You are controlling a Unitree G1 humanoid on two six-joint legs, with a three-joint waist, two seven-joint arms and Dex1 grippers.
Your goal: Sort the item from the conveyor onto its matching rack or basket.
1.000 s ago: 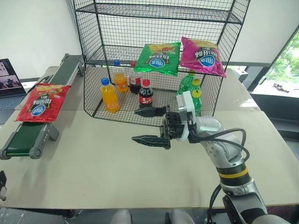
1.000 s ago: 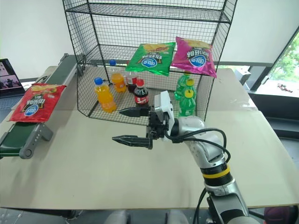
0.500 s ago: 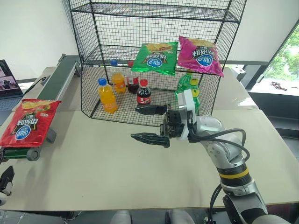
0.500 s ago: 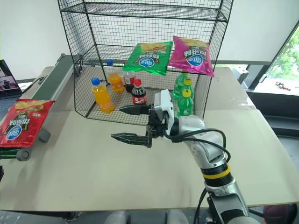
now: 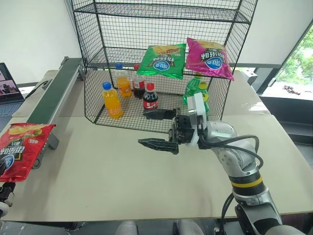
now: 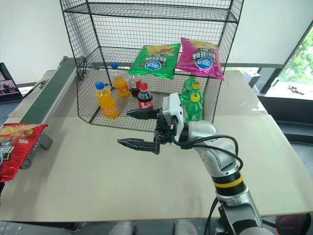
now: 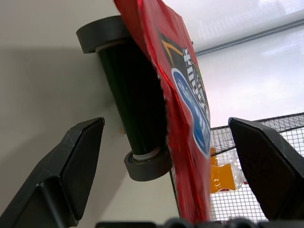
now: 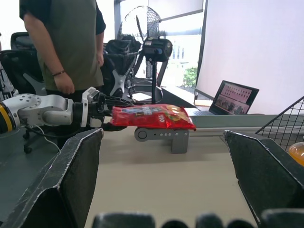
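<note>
Glossy red chip bag (image 7: 190, 118) overhangs the conveyor (image 7: 135, 114) roller between wide-open left gripper (image 7: 175, 156) fingers; right gripper (image 5: 159, 129) gapes empty.

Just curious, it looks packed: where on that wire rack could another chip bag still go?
The wire rack's top shelf is bare. The middle shelf is open left of the green chip bag; the magenta chip bag fills its right end. Bottles crowd the bottom shelf.

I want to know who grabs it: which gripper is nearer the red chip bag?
Left. The left gripper is open around the red chip bag at the conveyor end; the right gripper hovers mid-table.
</note>
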